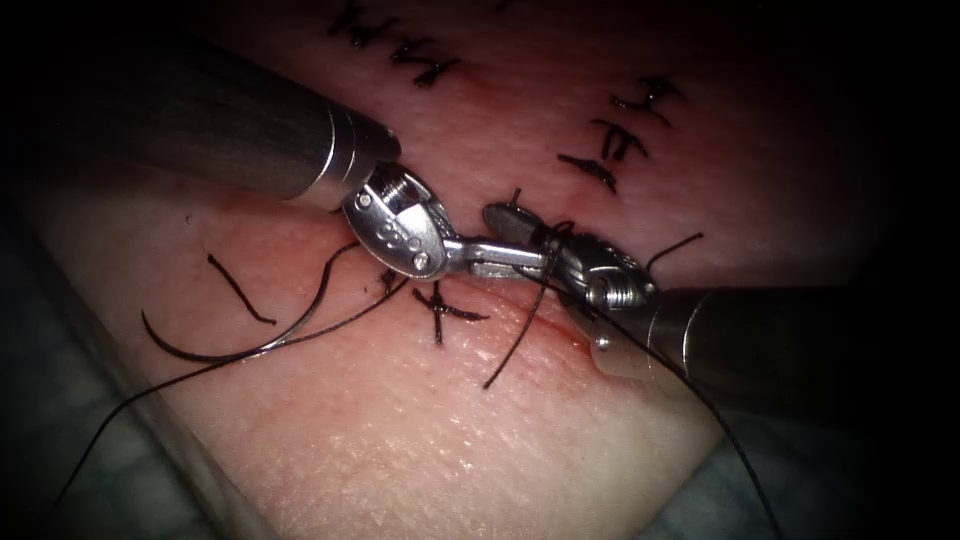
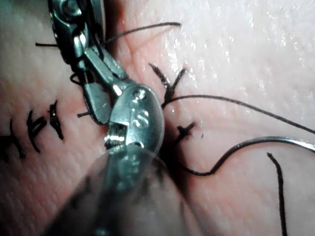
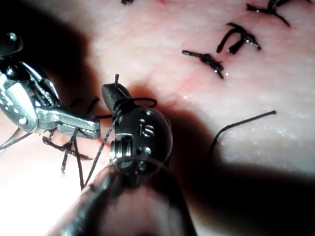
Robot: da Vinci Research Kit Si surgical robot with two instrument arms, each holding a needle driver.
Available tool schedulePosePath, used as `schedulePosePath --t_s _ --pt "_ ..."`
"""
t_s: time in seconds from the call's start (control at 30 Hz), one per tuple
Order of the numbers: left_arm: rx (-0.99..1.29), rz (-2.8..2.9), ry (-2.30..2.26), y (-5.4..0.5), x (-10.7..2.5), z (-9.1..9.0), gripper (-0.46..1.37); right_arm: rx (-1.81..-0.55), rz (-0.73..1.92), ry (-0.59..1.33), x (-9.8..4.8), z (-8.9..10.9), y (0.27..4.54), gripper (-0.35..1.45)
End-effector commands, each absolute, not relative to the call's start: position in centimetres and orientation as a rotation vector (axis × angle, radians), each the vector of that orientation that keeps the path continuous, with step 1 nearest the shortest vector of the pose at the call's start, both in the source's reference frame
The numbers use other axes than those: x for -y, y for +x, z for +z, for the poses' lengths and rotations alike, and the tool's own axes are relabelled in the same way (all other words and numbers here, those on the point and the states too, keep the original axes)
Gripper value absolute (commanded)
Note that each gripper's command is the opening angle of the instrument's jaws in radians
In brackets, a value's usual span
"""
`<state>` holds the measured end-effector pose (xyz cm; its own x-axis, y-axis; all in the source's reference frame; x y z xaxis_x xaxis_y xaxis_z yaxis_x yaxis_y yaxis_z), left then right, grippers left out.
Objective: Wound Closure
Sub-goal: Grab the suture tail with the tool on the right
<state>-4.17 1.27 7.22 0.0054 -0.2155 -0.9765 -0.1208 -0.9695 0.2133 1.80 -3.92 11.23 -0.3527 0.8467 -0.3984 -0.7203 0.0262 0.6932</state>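
- The left end effector point(image 1: 505, 258) reaches across the cut point(image 1: 545, 318), jaws clenched on thread point(image 1: 548, 262) beside the right end effector point(image 1: 512, 222).
- Thread is wrapped around the right end effector; whether its jaws grip anything cannot be told.
- One curved needle point(image 1: 235, 345) lies free on the tissue point(image 1: 420, 430), left of the cut.
- Two finished stitches sit below the end effectors.

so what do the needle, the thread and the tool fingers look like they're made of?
Needle: looks like dark, smooth metal, a thin rigid curve lying free on the tissue left of the cut.
Thread: black, matte, thin and limp; fibre type unclear. The right tool has it wrapped around it.
Left tool fingers: bright polished steel by the glints, closed on thread.
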Motion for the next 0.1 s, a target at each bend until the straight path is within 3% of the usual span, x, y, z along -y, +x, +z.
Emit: schedulePosePath --t_s 0.03,0.1 --pt "0.360 -2.137 2.174 -4.16 -1.27 7.22 -0.35 -1.032 1.637 0.165 3.92 11.22 1.80 -0.35" --pt "0.360 -2.137 2.174 -4.16 -1.27 7.21 -0.35 -1.031 1.638 0.166 3.91 11.21 1.80 -0.35"
